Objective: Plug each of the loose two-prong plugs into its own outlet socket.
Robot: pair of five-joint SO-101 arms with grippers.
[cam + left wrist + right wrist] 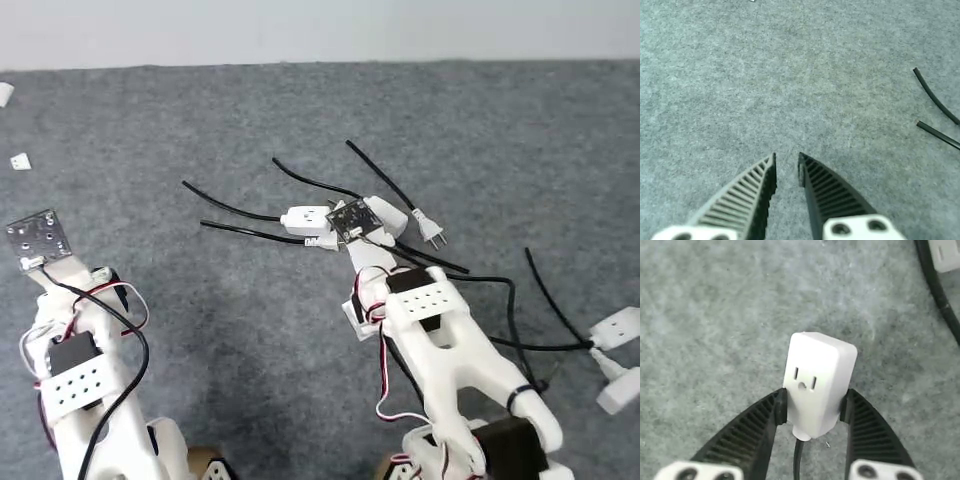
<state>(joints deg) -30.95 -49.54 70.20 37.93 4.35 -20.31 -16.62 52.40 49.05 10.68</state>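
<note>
Your right tool (815, 397) is clenched on a white outlet socket (819, 382), gripping both flanks, the slotted face turned up to the wrist camera. Its slots hold nothing. A loose two-prong plug (430, 228) lies on the grey desk (200, 120) near that socket, on the side away from your left tool (787, 157), which sits well apart from the socket, slightly parted and empty. The step in hand looks like steadying the socket. Next, the prongs need lining up squarely with those slots.

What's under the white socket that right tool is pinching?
The white plastic outlet socket sits over grey felt table covering, its black cord trailing out. The spot directly underneath is covered.
</note>
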